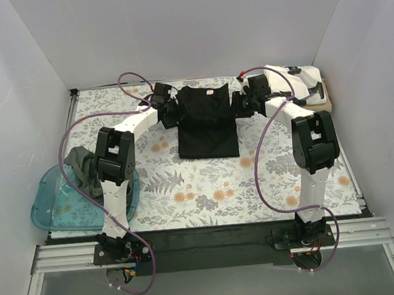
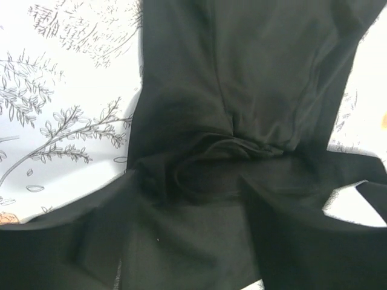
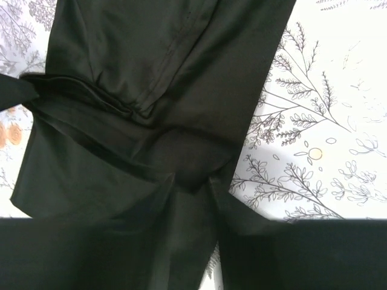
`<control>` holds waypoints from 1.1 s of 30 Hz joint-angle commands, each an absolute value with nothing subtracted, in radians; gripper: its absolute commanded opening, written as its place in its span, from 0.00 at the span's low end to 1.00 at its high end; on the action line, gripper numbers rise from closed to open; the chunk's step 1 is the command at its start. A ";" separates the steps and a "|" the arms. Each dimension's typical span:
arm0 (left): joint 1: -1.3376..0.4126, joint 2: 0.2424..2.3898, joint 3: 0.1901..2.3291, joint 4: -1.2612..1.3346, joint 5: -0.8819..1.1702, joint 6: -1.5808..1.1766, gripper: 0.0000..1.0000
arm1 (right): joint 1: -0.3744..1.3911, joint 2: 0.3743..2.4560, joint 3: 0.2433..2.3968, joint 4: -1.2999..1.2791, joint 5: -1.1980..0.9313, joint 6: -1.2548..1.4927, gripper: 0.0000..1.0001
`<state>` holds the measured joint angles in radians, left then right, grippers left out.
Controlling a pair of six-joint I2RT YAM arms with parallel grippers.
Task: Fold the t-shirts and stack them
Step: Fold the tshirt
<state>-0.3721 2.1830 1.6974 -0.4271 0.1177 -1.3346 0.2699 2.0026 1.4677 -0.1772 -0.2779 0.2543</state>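
T-shirt [image 1: 207,123], black, flat, left gripper [image 1: 169,110] and right gripper [image 1: 242,103] flanking

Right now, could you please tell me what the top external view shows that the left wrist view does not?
Only the top external view shows the blue tub with a grey-green shirt at its edge, and the light folded shirts at the far right. Only the left wrist view shows the bunched crease in the cloth up close. Both show the black t-shirt on the floral table cover.

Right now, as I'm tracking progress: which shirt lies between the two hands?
The black shirt, spread mid-table; the grey-green one hangs on the tub, the pale ones sit far right.
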 commanded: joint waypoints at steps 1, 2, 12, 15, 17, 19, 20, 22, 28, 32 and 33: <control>-0.367 2.148 1.743 -0.422 0.153 -1.292 0.72 | 0.259 2.010 1.535 -0.160 -0.371 0.177 0.47; -0.367 2.126 1.727 -0.422 0.152 -1.290 0.76 | 0.259 1.996 1.534 -0.164 -0.370 0.172 0.50; -0.368 1.817 1.364 -0.355 0.143 -1.356 0.89 | 0.291 1.772 1.301 -0.163 -0.391 0.156 0.98; -0.368 1.682 1.172 -0.315 0.166 -1.399 0.90 | 0.324 1.678 1.197 -0.158 -0.385 0.175 0.98; -0.373 1.606 1.062 -0.287 0.193 -1.414 0.90 | 0.342 1.604 1.080 -0.141 -0.359 0.219 0.98; -0.379 1.554 0.987 -0.276 0.184 -1.422 0.91 | 0.353 1.550 0.967 -0.115 -0.335 0.242 0.98; -0.380 1.543 0.970 -0.272 0.189 -1.433 0.91 | 0.354 1.505 0.933 -0.100 -0.327 0.273 0.98; -0.383 1.531 0.940 -0.256 0.199 -1.439 0.92 | 0.354 1.471 0.885 -0.094 -0.304 0.298 0.98; -0.387 1.560 0.908 -0.206 0.238 -1.440 0.85 | 0.354 1.459 0.813 -0.071 -0.275 0.362 0.98; -0.387 1.623 0.930 -0.196 0.250 -1.433 0.72 | 0.354 1.502 0.831 -0.072 -0.262 0.391 0.97; -0.387 1.635 0.940 -0.196 0.236 -1.433 0.69 | 0.353 1.511 0.839 -0.072 -0.259 0.396 0.96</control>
<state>-0.3817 1.6108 0.9085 -0.2237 0.2283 -1.4406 0.3592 1.4830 0.8078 -0.1104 -0.2840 0.3542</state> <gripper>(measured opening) 0.711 0.970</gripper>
